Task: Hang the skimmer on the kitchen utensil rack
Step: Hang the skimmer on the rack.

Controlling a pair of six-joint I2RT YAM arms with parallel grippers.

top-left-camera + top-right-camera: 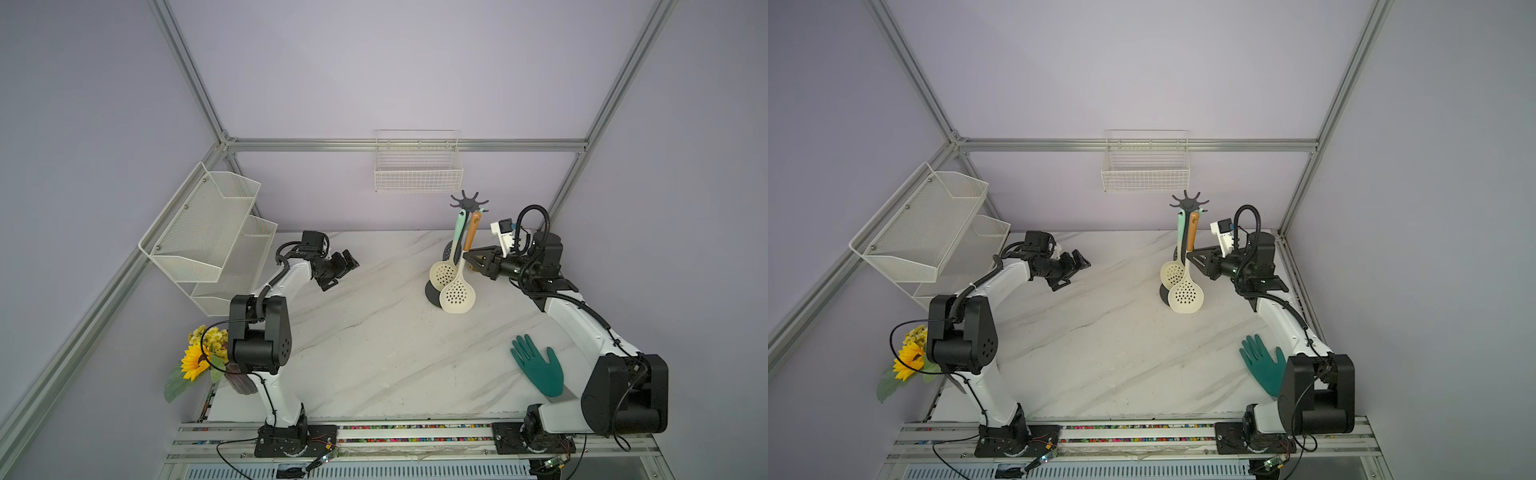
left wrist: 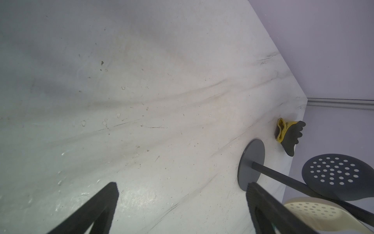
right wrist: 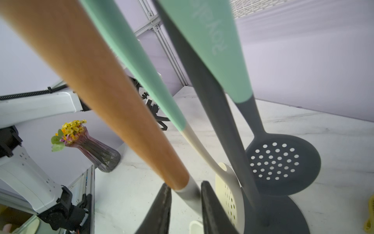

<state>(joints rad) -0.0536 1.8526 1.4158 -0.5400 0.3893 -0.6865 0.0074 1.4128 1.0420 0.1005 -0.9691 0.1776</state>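
The kitchen utensil rack (image 1: pixel 468 201) (image 1: pixel 1189 202) stands at the back right of the marble table, its round base (image 2: pixel 252 164) flat on the top. A skimmer (image 1: pixel 457 296) (image 1: pixel 1185 296) with a wooden handle (image 3: pixel 101 91) and a cream perforated head hangs from one of its hooks. My right gripper (image 1: pixel 467 257) (image 3: pixel 185 185) sits at the grey neck just below the wood, jaws slightly parted on either side of it. My left gripper (image 1: pixel 347 266) (image 2: pixel 182 186) hovers wide open over bare table, left of the rack, holding nothing.
Two more skimmers hang on the rack: a mint-handled cream one (image 1: pixel 444 272) and a dark grey one (image 3: pixel 281 164). A green glove (image 1: pixel 538 370) lies front right. A white wire basket (image 1: pixel 417 170), a mesh shelf (image 1: pixel 212 232) and a flower vase (image 3: pixel 91 145) line the edges.
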